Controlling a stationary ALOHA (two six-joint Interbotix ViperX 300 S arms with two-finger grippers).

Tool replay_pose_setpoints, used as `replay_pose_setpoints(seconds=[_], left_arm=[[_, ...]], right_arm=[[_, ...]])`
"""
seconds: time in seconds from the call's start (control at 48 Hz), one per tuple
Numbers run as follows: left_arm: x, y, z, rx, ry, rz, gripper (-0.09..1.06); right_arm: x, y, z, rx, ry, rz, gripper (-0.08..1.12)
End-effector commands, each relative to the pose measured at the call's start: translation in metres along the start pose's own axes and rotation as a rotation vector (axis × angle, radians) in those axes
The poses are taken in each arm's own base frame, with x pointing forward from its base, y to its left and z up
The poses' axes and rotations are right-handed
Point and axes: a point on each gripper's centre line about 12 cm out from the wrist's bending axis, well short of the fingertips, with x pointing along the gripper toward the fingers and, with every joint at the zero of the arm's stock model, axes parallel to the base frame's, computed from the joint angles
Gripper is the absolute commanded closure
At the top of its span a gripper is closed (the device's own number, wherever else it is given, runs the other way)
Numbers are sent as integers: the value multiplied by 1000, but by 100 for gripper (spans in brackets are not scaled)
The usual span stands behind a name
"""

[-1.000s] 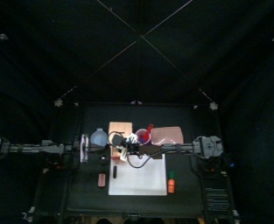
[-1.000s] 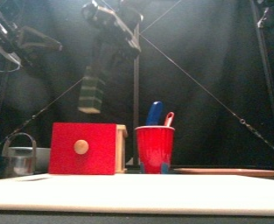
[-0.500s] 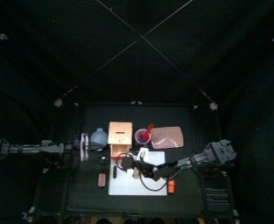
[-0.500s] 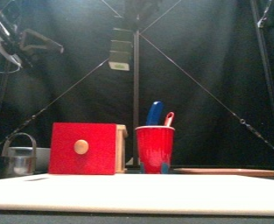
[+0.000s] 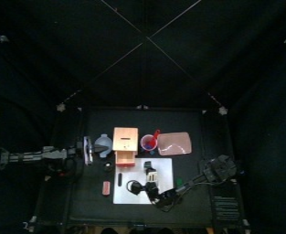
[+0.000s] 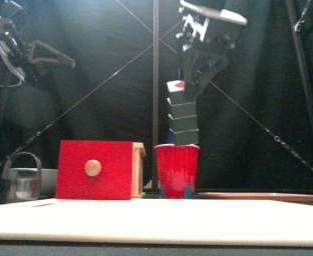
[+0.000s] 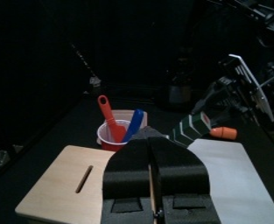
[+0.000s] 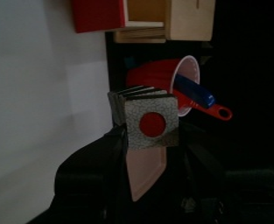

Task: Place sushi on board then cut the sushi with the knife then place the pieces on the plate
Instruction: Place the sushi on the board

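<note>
None of the three steps looks finished: the right tool (image 8: 147, 144) clasps the whole sushi (image 6: 182, 112) in the air over the board (image 5: 159, 169) at 6 o'clock on the tabletop, the knives (image 7: 108, 112) sit in the cup (image 6: 176, 168) at 12, the plate (image 5: 177, 143) at 1 awaits pieces, and the left tool (image 7: 151, 147) rests clenched and empty at 9.

Your left gripper (image 7: 154, 150), jaws pressed together, wooden box (image 7: 69, 182) beside it, red cup (image 7: 113, 137) holding two knives beyond, right gripper (image 7: 205, 107) dangling the sushi roll (image 7: 188, 129) above the white board (image 7: 242, 173)

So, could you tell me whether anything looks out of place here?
Nothing spilled or damaged. The sushi hangs tilted in the right gripper above the board, and the drawer of the box looks pulled out.
</note>
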Motion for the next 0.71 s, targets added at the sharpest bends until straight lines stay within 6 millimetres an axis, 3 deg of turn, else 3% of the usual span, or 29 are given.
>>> replay_pose_setpoints(seconds=[0.021,0.292,0.708], left_arm=[[3,2,10,-5,-31,13,90],[2,6,7,-11,-22,31,90],[2,7,8,-11,-25,39,90]], right_arm=[[4,-5,2,49,-44,-48,30],[26,27,-1,71,-62,-27,30],[30,44,4,105,-60,60,28]])
